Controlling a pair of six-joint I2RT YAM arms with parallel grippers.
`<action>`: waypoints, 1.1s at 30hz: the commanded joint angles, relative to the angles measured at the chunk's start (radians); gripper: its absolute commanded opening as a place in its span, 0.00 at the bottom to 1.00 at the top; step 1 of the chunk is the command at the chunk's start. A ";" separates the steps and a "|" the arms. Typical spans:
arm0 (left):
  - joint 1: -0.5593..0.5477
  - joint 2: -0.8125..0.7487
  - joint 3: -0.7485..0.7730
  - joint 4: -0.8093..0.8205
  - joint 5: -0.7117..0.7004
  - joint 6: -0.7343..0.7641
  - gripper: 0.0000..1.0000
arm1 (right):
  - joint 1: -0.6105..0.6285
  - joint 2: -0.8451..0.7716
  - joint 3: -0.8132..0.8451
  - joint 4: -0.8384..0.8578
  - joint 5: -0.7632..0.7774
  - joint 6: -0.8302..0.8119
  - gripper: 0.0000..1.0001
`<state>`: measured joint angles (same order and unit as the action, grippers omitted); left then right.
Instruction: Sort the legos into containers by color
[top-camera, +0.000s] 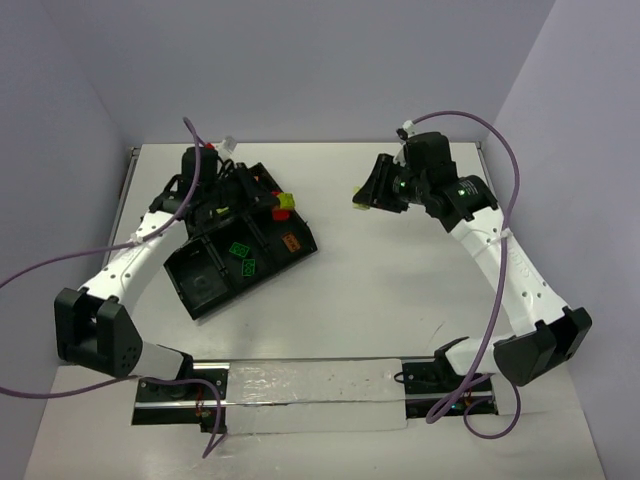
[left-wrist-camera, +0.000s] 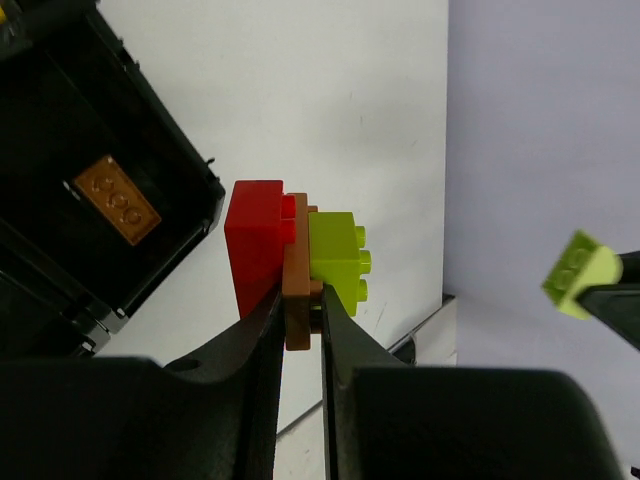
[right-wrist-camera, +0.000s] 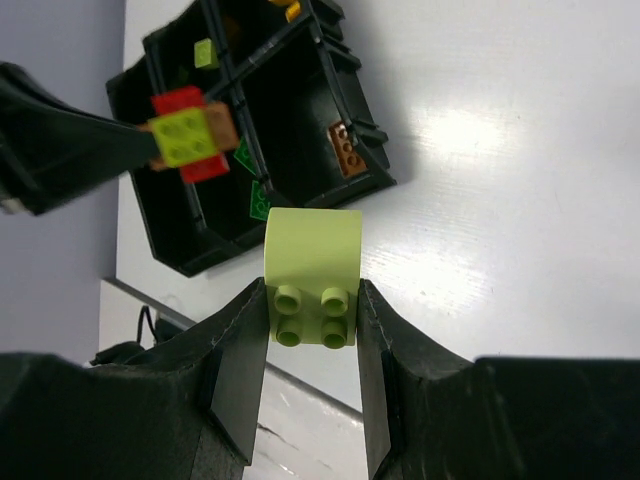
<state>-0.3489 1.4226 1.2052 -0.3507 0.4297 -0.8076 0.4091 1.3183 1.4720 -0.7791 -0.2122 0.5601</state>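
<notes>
- I am looking at a white table (top-camera: 400, 290) that is catching a bright glare.
- Pale lilac walls (top-camera: 320, 60) are enclosing it at the back and on both sides.
- A translucent sheet (top-camera: 310, 393) is lying along its near edge.

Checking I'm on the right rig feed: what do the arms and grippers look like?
The left arm and right arm both have white link shells with black joints and black bases. A purple cable loops loosely along each. The left gripper and right gripper are black, with tapered fingers. Small green lights glow near the right wrist.
</notes>
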 joint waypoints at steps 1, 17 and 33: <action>-0.017 -0.023 0.068 -0.017 0.046 0.036 0.00 | -0.001 0.002 -0.050 0.016 0.015 0.006 0.00; -0.348 0.411 0.230 0.067 0.056 0.048 0.00 | -0.050 -0.121 -0.034 -0.053 0.182 0.007 0.00; -0.375 0.641 0.397 -0.075 0.034 0.150 0.46 | -0.050 -0.114 -0.067 -0.044 0.142 0.023 0.00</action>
<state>-0.7137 2.0438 1.5218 -0.3804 0.4711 -0.7056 0.3618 1.2119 1.4141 -0.8339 -0.0635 0.5740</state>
